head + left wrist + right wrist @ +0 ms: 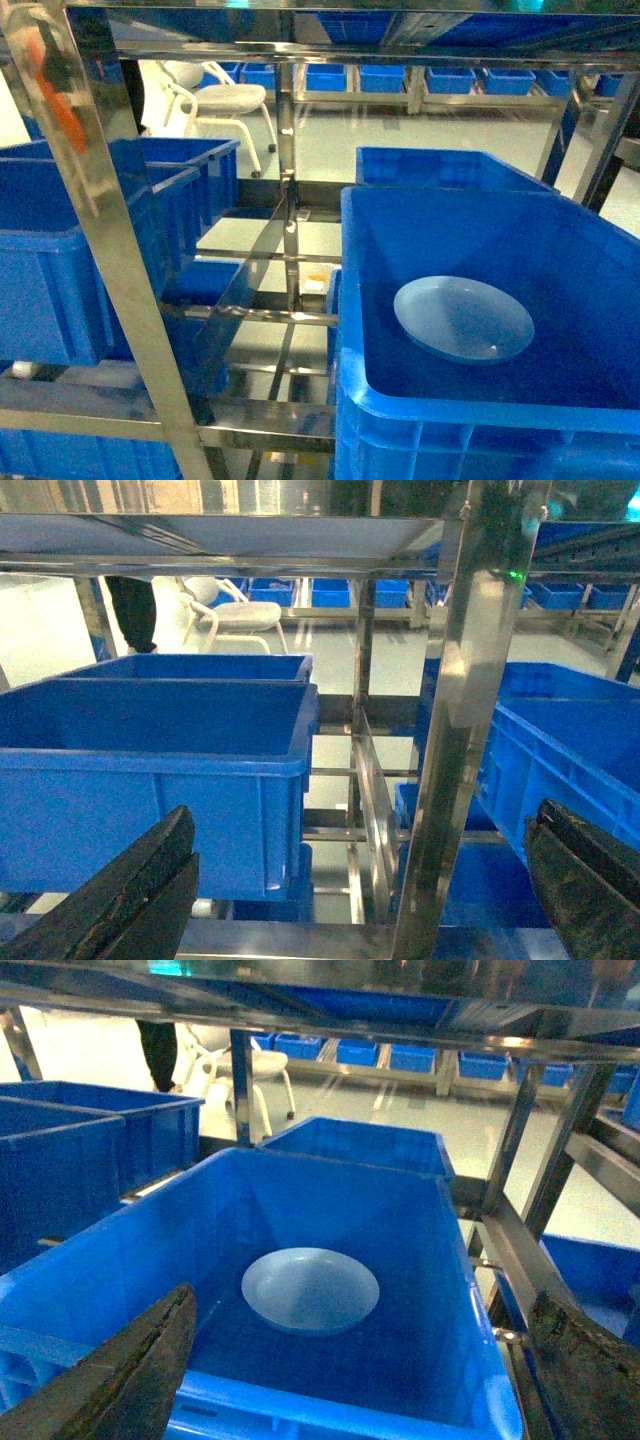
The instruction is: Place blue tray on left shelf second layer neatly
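The pale light-blue round plastic tray [310, 1290] lies flat on the floor of a deep blue ribbed crate [440, 1290] on the right. The right gripper [350, 1380] is still in front of the crate, short of the tray, jaws wide apart; the left gripper [360, 900] is also apart, empty. The right gripper should move forward and down into the crate and pinch the tray's near rim, avoiding the crate wall.

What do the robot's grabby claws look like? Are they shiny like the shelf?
No, they are not shiny. In each wrist view only the fingertips show: the left gripper has two dark, nearly black fingers that look dull, rough and scuffed, with thick edges tapering toward the tips. The right gripper has the same dark, worn fingers, a bit brownish. No cables or markings are visible.
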